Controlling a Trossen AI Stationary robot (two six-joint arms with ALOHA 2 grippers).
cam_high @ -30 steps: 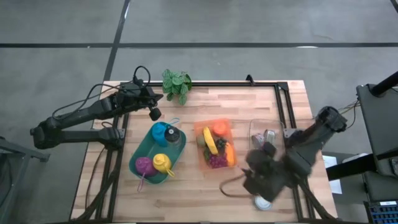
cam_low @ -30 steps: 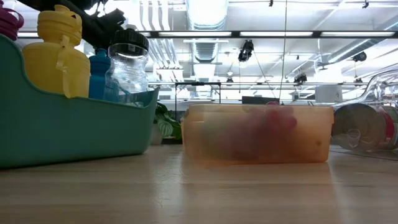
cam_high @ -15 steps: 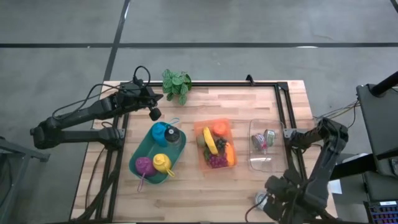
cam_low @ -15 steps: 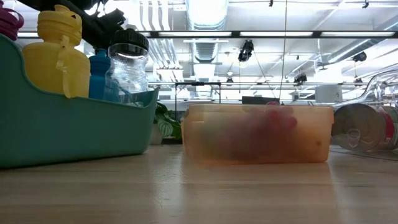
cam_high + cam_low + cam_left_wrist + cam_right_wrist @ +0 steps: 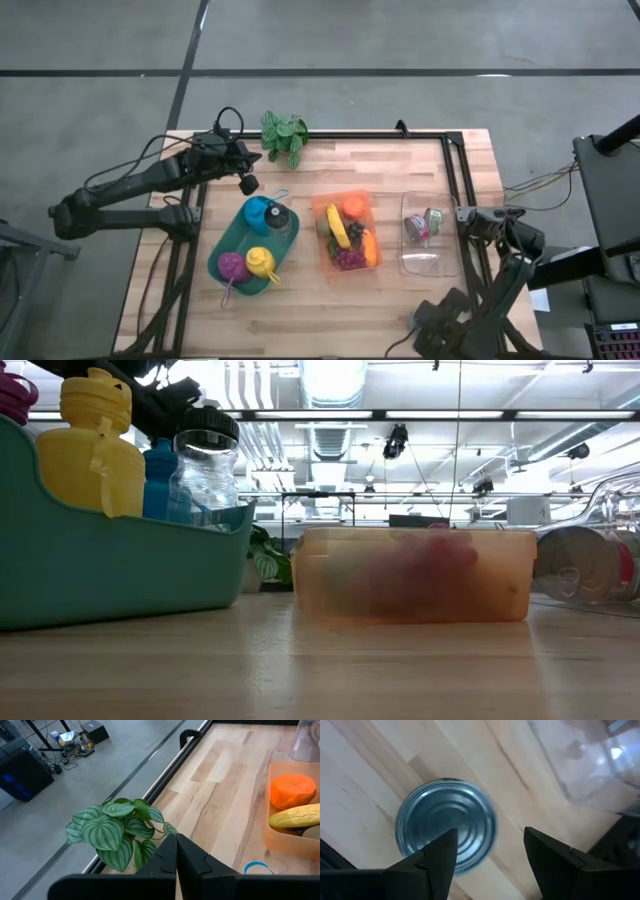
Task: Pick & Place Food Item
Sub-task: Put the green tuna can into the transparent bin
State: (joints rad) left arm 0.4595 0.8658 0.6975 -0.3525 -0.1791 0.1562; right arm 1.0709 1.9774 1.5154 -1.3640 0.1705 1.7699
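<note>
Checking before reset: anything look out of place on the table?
One can lies alone on the wood near the table's front right edge, outside the clear bin holding the other cans. The open right gripper hovers above it.

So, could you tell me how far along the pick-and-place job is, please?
Done: cans lie in the clear tray. In hand: the right hand hovers open over a can standing on the table, not gripping it. Still to do: grasping and placing it. The left hand waits shut by the plant.
</note>
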